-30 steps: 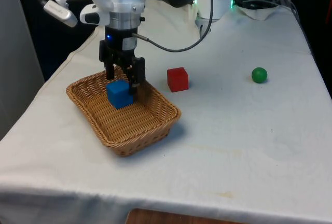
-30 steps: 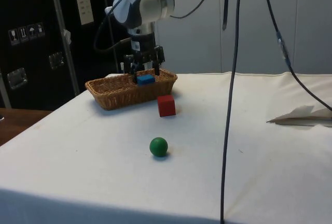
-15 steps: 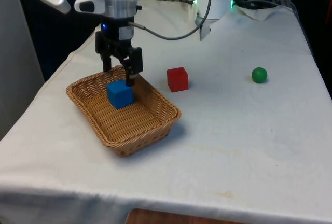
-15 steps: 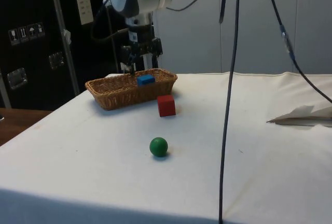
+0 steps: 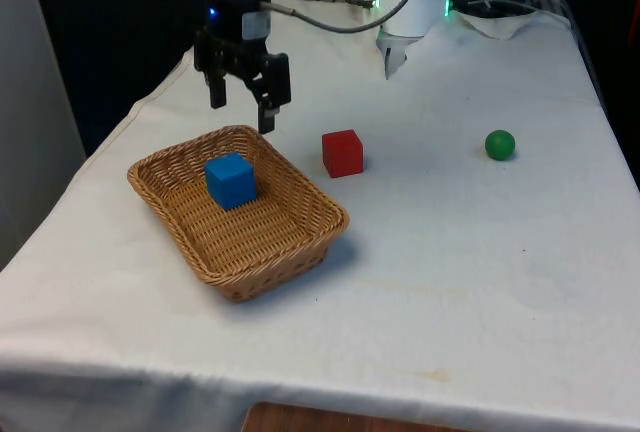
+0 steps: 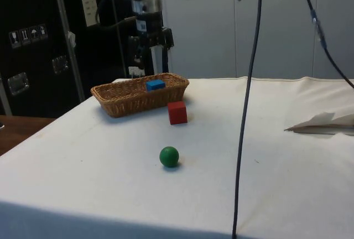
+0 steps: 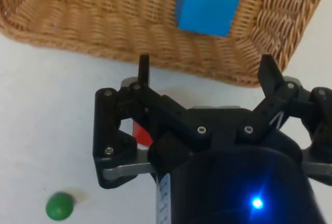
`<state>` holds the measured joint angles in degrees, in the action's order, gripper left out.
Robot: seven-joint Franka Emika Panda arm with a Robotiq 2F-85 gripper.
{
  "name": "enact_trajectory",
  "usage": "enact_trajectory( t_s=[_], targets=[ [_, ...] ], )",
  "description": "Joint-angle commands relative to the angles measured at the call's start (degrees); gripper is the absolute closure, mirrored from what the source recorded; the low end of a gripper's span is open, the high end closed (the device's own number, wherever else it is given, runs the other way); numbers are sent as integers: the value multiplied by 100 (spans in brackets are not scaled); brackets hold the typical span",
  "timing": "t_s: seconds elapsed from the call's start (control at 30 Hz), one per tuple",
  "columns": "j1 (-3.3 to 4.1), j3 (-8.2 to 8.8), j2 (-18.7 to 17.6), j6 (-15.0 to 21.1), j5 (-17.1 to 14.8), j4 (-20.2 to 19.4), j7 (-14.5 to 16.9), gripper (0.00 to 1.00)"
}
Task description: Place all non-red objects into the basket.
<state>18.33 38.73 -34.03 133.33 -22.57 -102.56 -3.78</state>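
Blue cube [image 5: 230, 180] lies in the basket [image 5: 300, 242] left of centre; gripper [image 5: 243, 112] above it, jaws wide, empty — next up, the green ball [image 5: 500, 144] at right; red cube [image 5: 342, 152] stays.

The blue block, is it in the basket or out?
In. The blue block rests on the basket floor, wicker walls all around it.

Even, bright indoor light
The white cloth [image 5: 470, 252] is evenly lit; soft shadows hug the basket [image 5: 290, 242]; dark backdrop in the upper left.
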Motion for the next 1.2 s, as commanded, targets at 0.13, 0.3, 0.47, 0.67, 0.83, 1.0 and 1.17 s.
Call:
enact_trajectory(
  t_s=[0.13, 0.3, 0.47, 0.67, 0.83, 1.0, 1.17],
  targets=[
    [109, 69, 281, -206, 252, -97, -80, 0],
    [149, 63, 596, -332, 504, -223, -143, 0],
    [212, 52, 1020, -453, 819, -424, -258, 0],
    [258, 17, 1318, -539, 1037, -567, -372, 0],
    [315, -103, 1581, -590, 1249, -733, -573, 0],
    [361, -212, 1816, -584, 1427, -922, -751, 0],
    [378, -327, 2023, -579, 1587, -1094, -905, 0]
  ],
)
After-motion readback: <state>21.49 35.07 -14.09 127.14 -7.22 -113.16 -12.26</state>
